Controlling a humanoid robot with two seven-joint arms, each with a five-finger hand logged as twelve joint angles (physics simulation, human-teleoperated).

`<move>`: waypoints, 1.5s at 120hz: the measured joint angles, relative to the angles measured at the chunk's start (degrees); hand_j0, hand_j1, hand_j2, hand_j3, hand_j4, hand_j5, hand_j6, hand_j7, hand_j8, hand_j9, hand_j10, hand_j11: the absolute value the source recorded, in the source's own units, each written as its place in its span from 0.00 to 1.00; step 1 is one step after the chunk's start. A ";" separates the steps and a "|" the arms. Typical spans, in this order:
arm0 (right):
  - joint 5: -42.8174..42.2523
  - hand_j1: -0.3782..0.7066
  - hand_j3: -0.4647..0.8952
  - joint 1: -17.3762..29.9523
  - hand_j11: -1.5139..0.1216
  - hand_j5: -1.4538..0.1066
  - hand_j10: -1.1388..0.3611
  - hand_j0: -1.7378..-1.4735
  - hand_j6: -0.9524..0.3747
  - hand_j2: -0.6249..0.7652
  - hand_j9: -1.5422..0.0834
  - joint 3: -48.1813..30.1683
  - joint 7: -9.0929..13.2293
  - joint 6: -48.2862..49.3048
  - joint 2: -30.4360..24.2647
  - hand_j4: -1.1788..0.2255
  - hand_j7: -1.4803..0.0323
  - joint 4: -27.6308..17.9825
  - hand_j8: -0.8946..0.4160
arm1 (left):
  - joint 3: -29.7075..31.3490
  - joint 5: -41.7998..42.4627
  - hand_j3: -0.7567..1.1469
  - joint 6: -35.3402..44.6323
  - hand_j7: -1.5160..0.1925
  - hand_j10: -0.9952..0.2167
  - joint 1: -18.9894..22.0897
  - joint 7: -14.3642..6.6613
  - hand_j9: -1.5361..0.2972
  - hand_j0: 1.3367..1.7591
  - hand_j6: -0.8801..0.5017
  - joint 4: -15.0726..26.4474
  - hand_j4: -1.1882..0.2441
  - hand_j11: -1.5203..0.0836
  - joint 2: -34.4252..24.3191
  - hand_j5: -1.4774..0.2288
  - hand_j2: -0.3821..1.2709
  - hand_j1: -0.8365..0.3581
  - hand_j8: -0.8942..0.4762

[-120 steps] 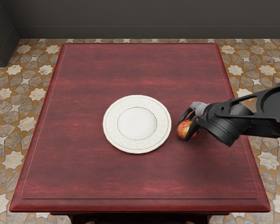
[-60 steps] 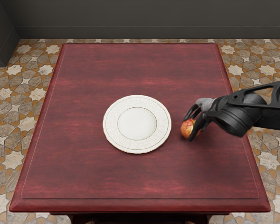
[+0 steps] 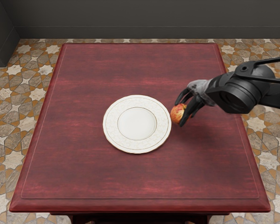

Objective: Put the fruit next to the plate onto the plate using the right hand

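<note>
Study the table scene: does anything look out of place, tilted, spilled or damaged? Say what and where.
Nothing stands out. The plate lies flat and unbroken on the table, with no spill around it. The fruit sits in the right hand's grasp just at the plate's right rim, not yet set on it.
</note>
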State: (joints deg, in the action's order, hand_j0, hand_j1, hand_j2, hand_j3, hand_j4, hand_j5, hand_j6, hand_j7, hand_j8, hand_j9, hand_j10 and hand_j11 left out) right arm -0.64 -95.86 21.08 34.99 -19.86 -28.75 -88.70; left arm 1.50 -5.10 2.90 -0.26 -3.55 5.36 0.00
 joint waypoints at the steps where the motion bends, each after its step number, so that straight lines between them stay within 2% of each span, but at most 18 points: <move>1: 0.04 0.63 0.34 -0.03 0.19 0.15 0.25 0.31 0.47 0.83 0.21 -0.08 0.00 0.03 0.18 0.25 0.23 0.19 0.43 | 0.00 0.00 0.40 0.00 0.70 0.62 0.00 0.00 0.66 0.76 0.46 0.00 0.66 0.75 0.00 0.68 0.26 0.75 0.47; 41: 0.58 0.63 0.34 0.72 0.19 0.14 0.24 0.31 0.47 0.82 0.21 -4.17 -0.01 0.30 10.62 0.25 0.23 8.88 0.43 | 0.00 0.00 0.40 0.00 0.70 0.62 0.00 0.01 0.66 0.76 0.46 0.00 0.66 0.75 0.00 0.68 0.26 0.75 0.47; 61: 0.62 0.65 0.34 2.70 0.18 0.13 0.25 0.31 0.48 0.84 0.21 -5.35 -0.01 0.34 16.29 0.25 0.23 14.03 0.44 | 0.00 0.00 0.40 0.00 0.70 0.62 0.00 0.02 0.66 0.76 0.46 0.00 0.66 0.75 0.00 0.68 0.26 0.75 0.47; 82: 0.16 0.65 0.34 4.74 0.18 0.14 0.26 0.32 0.48 0.85 0.21 -5.65 -0.02 0.33 19.79 0.25 0.23 17.79 0.44 | 0.00 0.00 0.40 0.00 0.70 0.62 0.00 0.01 0.66 0.76 0.46 0.00 0.66 0.75 0.00 0.68 0.26 0.75 0.47; 124: -0.25 0.65 0.34 7.74 0.18 0.14 0.25 0.32 0.48 0.84 0.21 -5.19 -0.02 0.37 23.73 0.25 0.23 22.08 0.44 | 0.00 0.00 0.40 0.00 0.70 0.62 0.00 -0.01 0.66 0.76 0.46 0.00 0.66 0.75 0.00 0.68 0.26 0.75 0.47; 156: -0.16 0.64 0.34 8.20 0.19 0.15 0.25 0.32 0.47 0.84 0.22 -5.14 -0.02 0.28 24.69 0.26 0.23 22.94 0.44 | 0.00 0.00 0.40 0.00 0.70 0.62 0.00 0.00 0.66 0.76 0.46 0.00 0.66 0.75 0.00 0.68 0.26 0.75 0.47; 167: -0.21 0.62 0.34 8.22 0.22 0.18 0.23 0.32 0.46 0.81 0.25 -5.12 -0.02 0.13 24.74 0.27 0.26 23.00 0.41 | 0.01 0.00 0.40 0.00 0.70 0.62 0.00 0.01 0.66 0.76 0.46 0.00 0.66 0.75 0.00 0.68 0.26 0.75 0.47; 180: -0.19 0.60 0.34 8.23 0.27 0.24 0.26 0.31 0.44 0.73 0.30 -5.10 0.01 -0.12 24.72 0.30 0.31 23.02 0.40 | 0.00 0.00 0.40 0.00 0.70 0.62 0.00 0.01 0.66 0.76 0.46 0.00 0.66 0.75 0.00 0.68 0.26 0.75 0.47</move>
State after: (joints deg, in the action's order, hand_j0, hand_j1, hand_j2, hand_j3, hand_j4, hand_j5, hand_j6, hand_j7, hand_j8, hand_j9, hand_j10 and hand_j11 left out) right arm -0.83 -87.63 15.97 34.99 -19.98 -4.03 -65.68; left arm 1.50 -5.10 2.90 -0.26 -3.54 5.36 0.00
